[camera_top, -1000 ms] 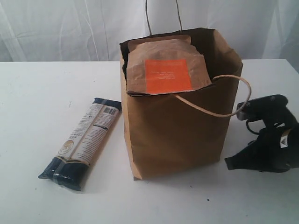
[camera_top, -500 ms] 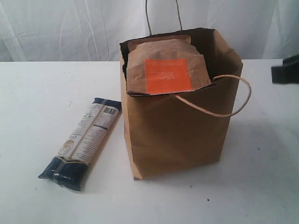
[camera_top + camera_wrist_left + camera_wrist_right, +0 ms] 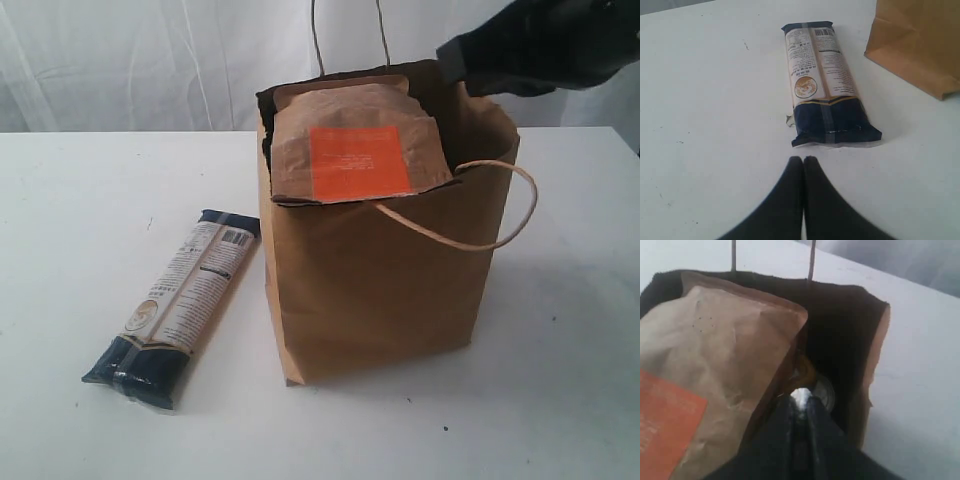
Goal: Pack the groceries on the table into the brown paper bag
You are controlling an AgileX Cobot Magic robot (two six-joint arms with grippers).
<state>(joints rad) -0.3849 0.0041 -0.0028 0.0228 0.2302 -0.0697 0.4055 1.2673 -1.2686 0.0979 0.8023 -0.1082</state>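
The brown paper bag (image 3: 380, 290) stands upright in the middle of the table (image 3: 80, 200). The brown orange-labelled pouch (image 3: 355, 140) sticks out of its top. Deep inside, beside the pouch (image 3: 715, 360), a silver-topped can (image 3: 825, 390) shows. The long dark-blue-and-beige pasta packet (image 3: 178, 305) lies flat to the left of the bag. My right gripper (image 3: 448, 58) hovers over the bag's far right corner, jaws shut and pointing into the opening (image 3: 800, 399). My left gripper (image 3: 803, 159) is shut and empty, low over the table just short of the packet's dark end (image 3: 832, 125).
One twine handle (image 3: 500, 215) droops over the bag's front right side, and the other stands up at the back (image 3: 350, 30). White curtains hang behind the table. The bag's corner (image 3: 920, 45) sits close beside the packet.
My right gripper has risen from the table to the right of the bag and swung left, up over the bag's far right corner. The packet, bag and pouch have not moved.
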